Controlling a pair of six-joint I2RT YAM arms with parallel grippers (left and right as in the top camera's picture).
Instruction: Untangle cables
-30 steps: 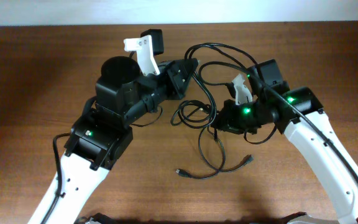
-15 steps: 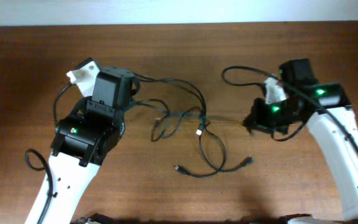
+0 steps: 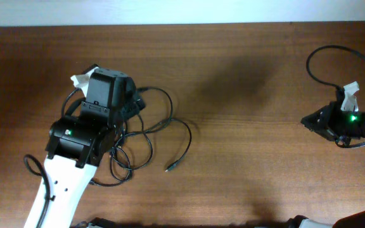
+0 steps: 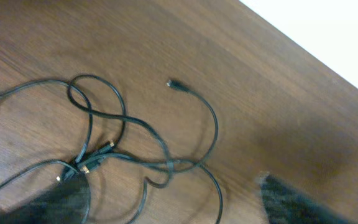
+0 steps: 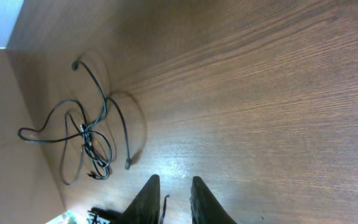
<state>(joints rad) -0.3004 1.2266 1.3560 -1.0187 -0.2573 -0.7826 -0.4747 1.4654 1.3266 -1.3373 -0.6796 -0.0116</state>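
the thin black flexible cables (image 4: pixel 98 158) lie knotted on the brown wooden worktop (image 3: pixel 233 95) just beside the left hand (image 4: pixel 173 190), which gapes empty. the right hand (image 5: pixel 169 193), well apart from it, is barely parted and empty. the cords look light, limp and likely to snag, so pinch near the free plug end (image 3: pixel 170 168).

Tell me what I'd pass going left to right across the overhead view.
The left arm, then the cables heaped beside it, then a bare stretch of table, then the right tool, then the right arm at the edge.
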